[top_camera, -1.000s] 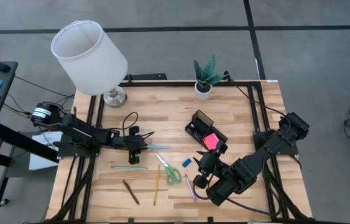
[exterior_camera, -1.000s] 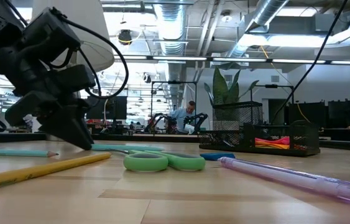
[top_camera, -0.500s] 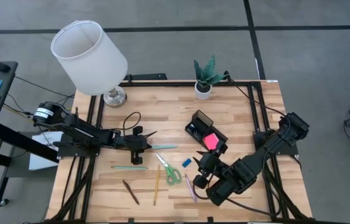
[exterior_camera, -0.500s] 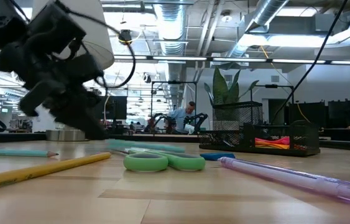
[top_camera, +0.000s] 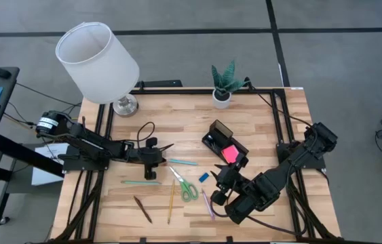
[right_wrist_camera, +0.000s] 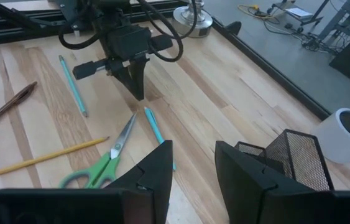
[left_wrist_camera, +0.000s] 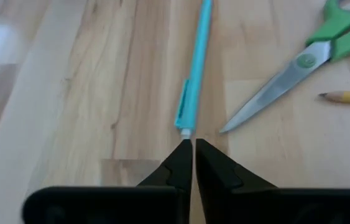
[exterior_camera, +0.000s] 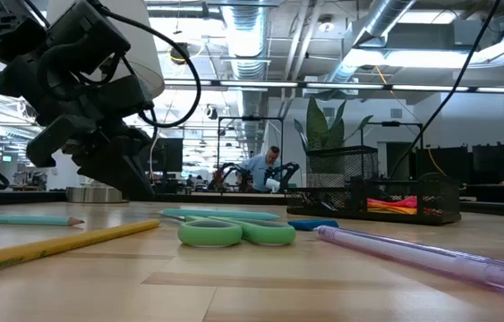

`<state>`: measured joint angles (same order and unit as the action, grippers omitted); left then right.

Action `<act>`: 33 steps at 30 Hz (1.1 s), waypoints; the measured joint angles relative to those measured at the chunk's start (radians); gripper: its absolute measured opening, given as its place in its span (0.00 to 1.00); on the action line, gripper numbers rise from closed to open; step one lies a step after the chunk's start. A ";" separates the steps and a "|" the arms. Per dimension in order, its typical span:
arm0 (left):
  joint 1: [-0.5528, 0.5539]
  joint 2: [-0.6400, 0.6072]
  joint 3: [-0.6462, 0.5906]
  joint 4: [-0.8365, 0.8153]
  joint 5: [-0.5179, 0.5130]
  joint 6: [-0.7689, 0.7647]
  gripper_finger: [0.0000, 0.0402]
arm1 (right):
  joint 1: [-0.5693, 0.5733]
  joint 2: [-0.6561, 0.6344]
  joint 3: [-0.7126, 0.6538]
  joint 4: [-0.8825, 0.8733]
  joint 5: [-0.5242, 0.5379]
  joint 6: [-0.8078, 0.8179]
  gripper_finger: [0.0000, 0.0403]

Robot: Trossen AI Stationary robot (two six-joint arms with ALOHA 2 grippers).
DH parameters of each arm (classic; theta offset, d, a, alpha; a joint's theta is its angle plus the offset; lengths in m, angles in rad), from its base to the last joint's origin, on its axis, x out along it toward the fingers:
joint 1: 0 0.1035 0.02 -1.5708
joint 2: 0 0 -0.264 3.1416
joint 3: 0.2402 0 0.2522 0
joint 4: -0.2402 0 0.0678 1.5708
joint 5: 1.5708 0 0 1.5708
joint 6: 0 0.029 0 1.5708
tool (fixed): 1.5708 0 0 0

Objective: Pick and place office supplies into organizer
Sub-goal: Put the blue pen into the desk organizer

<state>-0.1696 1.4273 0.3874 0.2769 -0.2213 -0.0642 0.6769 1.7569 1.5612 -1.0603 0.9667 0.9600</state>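
My left gripper [left_wrist_camera: 193, 144] is shut and slants down at the table left of centre [top_camera: 159, 156]. Its tips stand right at the white end of a teal pen [left_wrist_camera: 194, 68], which lies flat [top_camera: 182, 161]. Green-handled scissors [top_camera: 185, 186], a yellow pencil [top_camera: 171, 202], a teal pencil [top_camera: 140, 181], a brown pen [top_camera: 142, 209], a purple pen [top_camera: 207, 203] and a blue eraser [top_camera: 203, 177] lie loose on the wood. The black organizer [top_camera: 219, 134] holds a pink pad [top_camera: 231, 154]. My right gripper [right_wrist_camera: 190, 168] hangs open above the table near the organizer, holding nothing. My left gripper's shut fingertips [left_wrist_camera: 184, 152] slant down from the table's left at the teal pen's white end [left_wrist_camera: 186, 132], in line with the pen. I cannot tell whether they touch it. The pen lies flat on the table.
A white-shaded lamp [top_camera: 99, 64] stands at the far left corner and a potted plant [top_camera: 223, 87] at the far edge. The scissors' blades [left_wrist_camera: 268, 96] point toward the pen's end. Bare wood lies between the lamp and the organizer.
My left gripper has gone a little toward the table's right edge and risen slightly. The teal pen has slid along the table toward the right edge, ahead of the fingertips, and still lies flat.
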 joint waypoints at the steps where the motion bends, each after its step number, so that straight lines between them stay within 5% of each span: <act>1: 0.000 0.000 0.000 -0.006 -0.009 0.003 0.07 | 0.000 0.000 0.000 0.000 0.000 0.000 0.28; 12: 0.000 -0.001 0.000 -0.004 -0.003 0.001 0.30 | 0.000 0.000 0.000 0.000 0.000 -0.001 0.28; 25: 0.001 0.009 0.001 0.036 -0.003 -0.006 0.27 | 0.000 0.000 0.000 0.000 0.000 -0.001 0.28; 33: 0.001 0.196 0.004 0.219 -0.013 -0.009 0.27 | 0.000 0.000 0.000 0.000 0.000 -0.002 0.28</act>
<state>-0.1688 1.6232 0.3910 0.4956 -0.2343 -0.0731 0.6769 1.7569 1.5612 -1.0606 0.9665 0.9581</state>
